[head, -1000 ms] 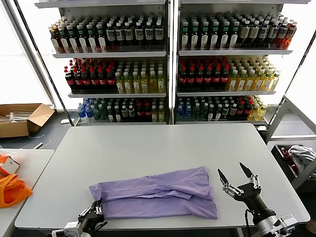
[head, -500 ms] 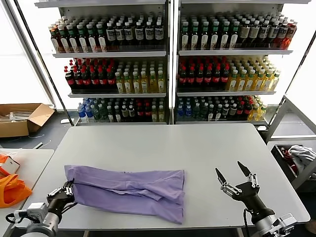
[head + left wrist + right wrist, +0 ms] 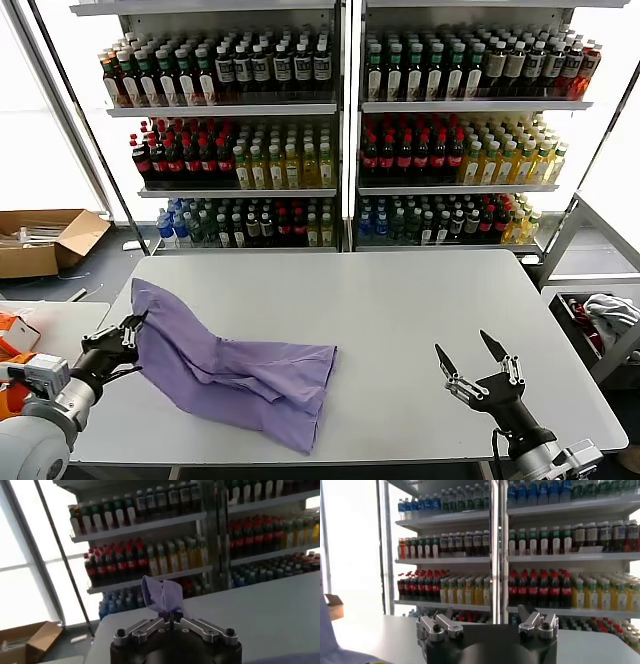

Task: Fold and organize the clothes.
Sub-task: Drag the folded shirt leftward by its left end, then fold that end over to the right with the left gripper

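Note:
A folded lavender T-shirt (image 3: 235, 369) lies across the left half of the grey table (image 3: 400, 310), its left end lifted. My left gripper (image 3: 130, 333) is shut on that end at the table's left edge; the pinched cloth (image 3: 161, 594) shows above the jaws in the left wrist view. My right gripper (image 3: 476, 363) is open and empty above the table's front right part, well apart from the shirt. A strip of the shirt (image 3: 329, 630) also shows at the side of the right wrist view.
Shelves of bottled drinks (image 3: 340, 140) stand behind the table. A second table with a bright orange bag (image 3: 10, 398) is at the left. A cardboard box (image 3: 45, 240) lies on the floor at the far left. A bin with cloth (image 3: 600, 320) is at the right.
My left gripper has dragged the shirt's end leftward and lifted it, pulling the whole shirt toward the table's left edge. My right gripper has barely moved.

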`<action>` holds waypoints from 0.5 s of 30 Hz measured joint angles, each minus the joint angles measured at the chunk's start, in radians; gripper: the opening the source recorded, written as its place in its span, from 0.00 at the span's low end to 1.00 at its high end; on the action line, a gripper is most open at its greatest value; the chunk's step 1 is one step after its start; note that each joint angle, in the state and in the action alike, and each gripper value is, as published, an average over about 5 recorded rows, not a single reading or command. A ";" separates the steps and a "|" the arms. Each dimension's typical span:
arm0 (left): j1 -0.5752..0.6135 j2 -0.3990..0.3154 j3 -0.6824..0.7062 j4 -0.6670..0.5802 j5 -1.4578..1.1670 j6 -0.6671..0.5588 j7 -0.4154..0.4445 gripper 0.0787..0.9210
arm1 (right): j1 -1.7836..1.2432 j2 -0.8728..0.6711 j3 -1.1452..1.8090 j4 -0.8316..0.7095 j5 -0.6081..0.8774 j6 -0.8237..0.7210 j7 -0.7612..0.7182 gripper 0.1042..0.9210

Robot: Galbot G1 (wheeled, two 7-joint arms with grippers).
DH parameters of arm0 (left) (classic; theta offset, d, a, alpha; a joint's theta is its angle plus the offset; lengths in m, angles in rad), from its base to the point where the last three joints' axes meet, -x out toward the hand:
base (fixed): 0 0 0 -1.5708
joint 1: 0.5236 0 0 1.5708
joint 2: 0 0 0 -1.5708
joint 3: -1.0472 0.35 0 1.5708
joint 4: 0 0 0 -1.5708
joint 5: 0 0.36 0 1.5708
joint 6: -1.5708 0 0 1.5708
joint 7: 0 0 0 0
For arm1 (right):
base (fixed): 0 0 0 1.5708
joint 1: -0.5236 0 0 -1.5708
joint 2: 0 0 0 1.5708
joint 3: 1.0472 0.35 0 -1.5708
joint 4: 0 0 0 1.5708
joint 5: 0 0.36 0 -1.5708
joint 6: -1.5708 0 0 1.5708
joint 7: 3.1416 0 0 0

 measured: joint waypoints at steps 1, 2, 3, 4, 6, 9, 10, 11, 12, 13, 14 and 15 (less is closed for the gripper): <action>-0.006 0.007 0.024 -0.015 -0.004 0.001 -0.001 0.02 | -0.003 0.003 0.000 0.002 -0.003 0.000 0.000 0.88; -0.012 0.012 0.050 -0.029 -0.006 0.003 -0.002 0.02 | -0.006 0.005 -0.001 0.004 -0.006 0.000 -0.001 0.88; -0.018 0.015 0.077 -0.041 -0.008 0.004 -0.003 0.02 | -0.009 0.008 -0.002 0.006 -0.008 0.000 -0.001 0.88; -0.024 0.018 0.105 -0.051 -0.009 0.004 -0.004 0.02 | -0.011 0.011 -0.003 0.008 -0.011 0.000 -0.001 0.88; -0.036 0.019 0.161 -0.064 -0.009 0.004 -0.007 0.02 | -0.014 0.017 -0.006 0.012 -0.017 -0.001 -0.002 0.88; -0.056 0.015 0.240 -0.068 -0.006 0.003 -0.014 0.02 | -0.018 0.026 -0.011 0.016 -0.027 -0.003 -0.001 0.88; -0.063 0.012 0.266 -0.066 -0.003 0.003 -0.015 0.02 | -0.019 0.029 -0.013 0.018 -0.030 -0.005 0.000 0.88; -0.071 0.008 0.291 -0.062 0.000 0.003 -0.016 0.02 | -0.019 0.031 -0.015 0.019 -0.034 -0.006 0.000 0.88; -0.080 0.002 0.317 -0.055 0.006 0.002 -0.015 0.02 | -0.019 0.034 -0.016 0.021 -0.037 -0.007 0.001 0.88; -0.090 -0.004 0.342 -0.046 0.013 0.001 -0.013 0.02 | -0.019 0.036 -0.018 0.023 -0.039 -0.009 0.001 0.88; -0.100 -0.011 0.366 -0.034 0.022 -0.001 -0.012 0.02 | -0.019 0.037 -0.019 0.025 -0.042 -0.011 0.001 0.88; -0.110 -0.020 0.391 -0.020 0.033 -0.003 -0.010 0.02 | -0.019 0.039 -0.020 0.027 -0.044 -0.013 0.001 0.88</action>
